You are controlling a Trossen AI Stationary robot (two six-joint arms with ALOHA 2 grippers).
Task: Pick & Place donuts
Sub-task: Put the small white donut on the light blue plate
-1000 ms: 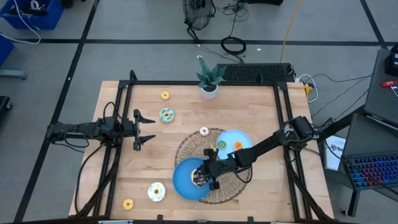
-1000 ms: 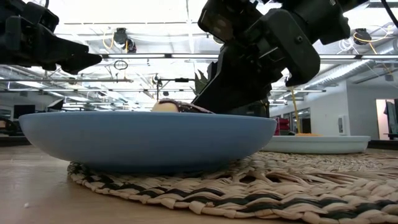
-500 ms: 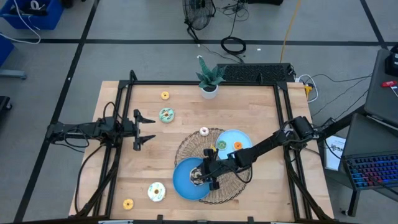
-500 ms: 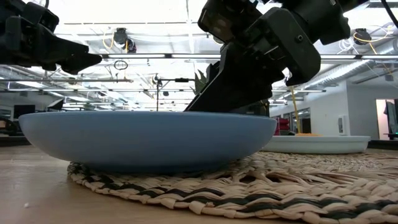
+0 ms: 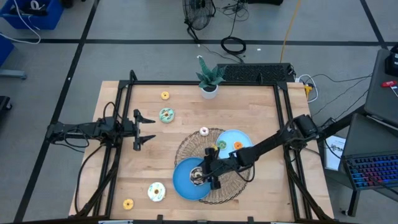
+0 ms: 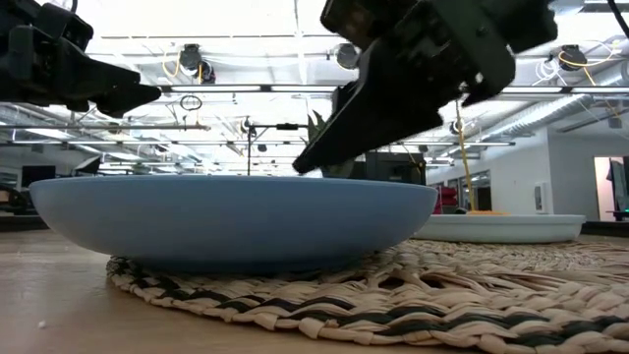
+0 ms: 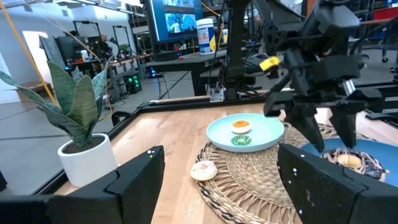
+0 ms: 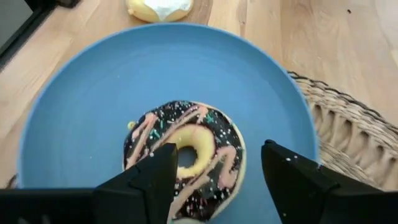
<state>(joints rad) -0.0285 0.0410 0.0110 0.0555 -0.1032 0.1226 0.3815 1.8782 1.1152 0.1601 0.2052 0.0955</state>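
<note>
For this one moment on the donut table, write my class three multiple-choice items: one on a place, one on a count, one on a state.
1. Where does the chocolate donut lie?
A. on the dark blue plate
B. on bare wood
C. beside the potted plant

2. How many donuts lie on the light blue plate?
A. none
B. two
C. five

3. How is the right gripper?
A. shut on the donut
B. open above the donut
C. off the table

Answers:
1 A: the right wrist view shows blue plate all round it.
2 B: a green one and an orange one show there.
3 B: its fingers stand apart on either side of the donut.
</note>
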